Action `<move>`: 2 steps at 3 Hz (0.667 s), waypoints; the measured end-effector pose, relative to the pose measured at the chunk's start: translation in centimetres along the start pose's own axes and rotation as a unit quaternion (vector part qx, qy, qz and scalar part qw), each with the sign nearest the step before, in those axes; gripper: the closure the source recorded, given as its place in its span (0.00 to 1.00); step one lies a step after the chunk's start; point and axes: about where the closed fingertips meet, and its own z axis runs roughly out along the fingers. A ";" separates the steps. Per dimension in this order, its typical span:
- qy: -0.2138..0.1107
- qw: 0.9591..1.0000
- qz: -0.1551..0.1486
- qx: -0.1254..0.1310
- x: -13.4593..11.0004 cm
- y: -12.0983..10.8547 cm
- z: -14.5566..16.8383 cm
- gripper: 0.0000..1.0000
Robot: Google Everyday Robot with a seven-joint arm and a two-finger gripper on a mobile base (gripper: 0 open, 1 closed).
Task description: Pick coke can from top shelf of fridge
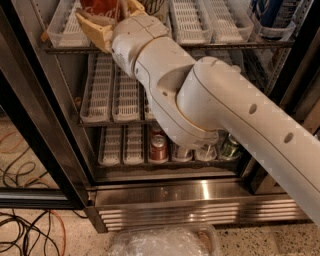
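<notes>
At 11 o'clock, the tan two-finger gripper (106, 14) is reaching into the tall stainless-steel fridge (200, 197). It is clasping the red aluminium coke can (97, 5) at the top shelf (192, 22) of pale slotted trays, apparently for lifting out. Blue-labelled cans (280, 15) are standing close together at 1 o'clock. The white arm (225, 110) is hiding the middle racks.

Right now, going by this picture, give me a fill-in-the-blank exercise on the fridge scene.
1. The gripper is up at the ___ shelf of the fridge.
2. The coke can at the gripper is ___ in colour.
3. The other cans stand on the top and ___ racks in view.
Missing words: top; red; bottom.
</notes>
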 end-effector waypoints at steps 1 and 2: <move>0.015 1.000 -0.009 -0.020 0.5 0.4 -1.1 1.00; 0.031 0.998 -0.021 -0.045 1.4 0.6 -2.2 1.00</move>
